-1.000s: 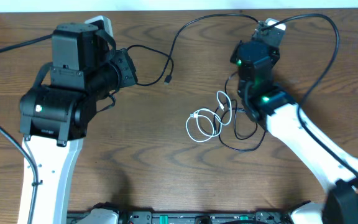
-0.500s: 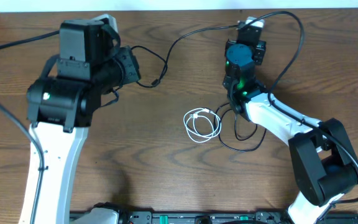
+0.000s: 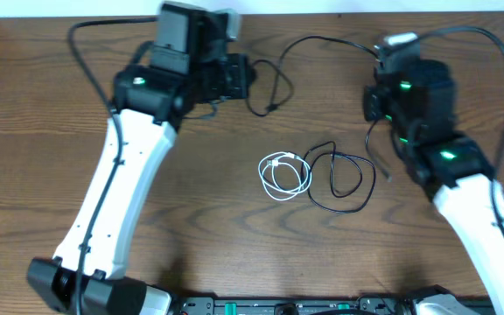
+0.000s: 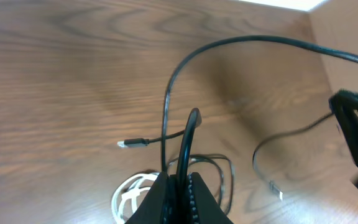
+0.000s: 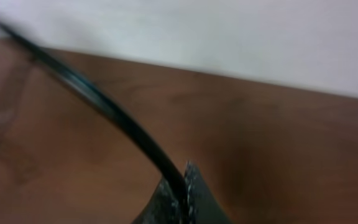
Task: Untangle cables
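**The tangle lies between my arms, away from both claws**

My left claw (image 4: 179, 182) is pinched shut on a thin black cord (image 4: 241, 41), close to one plug end (image 4: 131, 143). My right claw (image 5: 184, 179) is also shut on a black cord. From overhead it looks like the same one, arcing between the two claws along the far side.

Nearer to me than the claws, down on the surface (image 3: 199, 227), sits the tangle. A white coil (image 3: 284, 179) lies toward my left, and a black loop (image 3: 373, 181) crosses its edge on my right. The pair therefore runs side to side between the arms, well apart from both claws.

I judge the coil falls to my left claw and the loop to my right. I cannot tell whether that loop joins the cord I hold.
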### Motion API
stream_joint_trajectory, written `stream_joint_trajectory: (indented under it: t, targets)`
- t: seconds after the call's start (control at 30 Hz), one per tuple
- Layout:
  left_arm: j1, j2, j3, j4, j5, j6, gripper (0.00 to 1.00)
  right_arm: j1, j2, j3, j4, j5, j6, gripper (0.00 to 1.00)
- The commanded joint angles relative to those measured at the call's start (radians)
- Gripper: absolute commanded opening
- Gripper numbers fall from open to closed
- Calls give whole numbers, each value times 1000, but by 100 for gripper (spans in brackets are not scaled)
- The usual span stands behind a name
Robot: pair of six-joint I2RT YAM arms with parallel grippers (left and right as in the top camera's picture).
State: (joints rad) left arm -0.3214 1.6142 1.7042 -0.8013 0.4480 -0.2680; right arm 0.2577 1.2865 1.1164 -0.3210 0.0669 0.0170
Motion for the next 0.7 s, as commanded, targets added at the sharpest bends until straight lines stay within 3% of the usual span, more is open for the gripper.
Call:
stream_joint_trajectory:
  t: [0.0, 0.1, 0.23, 0.5, 0.67]
  targets:
    - [-66, 33, 14, 41, 41, 8, 7, -80, -50, 2, -114, -507, 31, 1]
    - [-102, 59, 14, 62, 42, -40, 7, -122, -44, 1, -202, -748, -82, 1]
    - [-126, 69, 14, 69, 42, -114, 7, -125, -9, 1, -232, -858, -108, 1]
    - [-129, 70, 14, 86, 42, -401, 7, -109, 126, 1, -158, -1141, -108, 1]
    - [-129, 70, 14, 87, 42, -547, 7, -67, 207, 1, -27, -1292, -63, 1]
